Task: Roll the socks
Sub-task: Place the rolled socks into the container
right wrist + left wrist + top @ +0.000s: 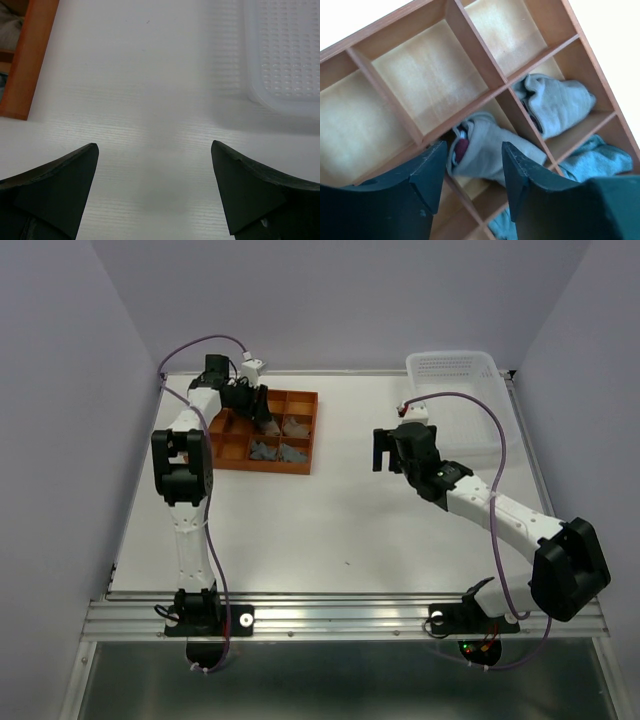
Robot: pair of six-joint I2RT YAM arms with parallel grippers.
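The socks lie in an orange wooden compartment tray at the back left. My left gripper hangs over the tray. In the left wrist view its jaws stand open above a rolled grey sock with dark red showing at its end; the sock rests in its compartment, free of both fingers. Another rolled grey sock fills the neighbouring compartment, and a bluish-grey sock lies beyond it. My right gripper hovers open over bare table with nothing between its fingers.
Three compartments along the tray's far row are bare wood. A white plastic basket stands at the back right, near the right gripper. The tray's orange edge shows at the left of the right wrist view.
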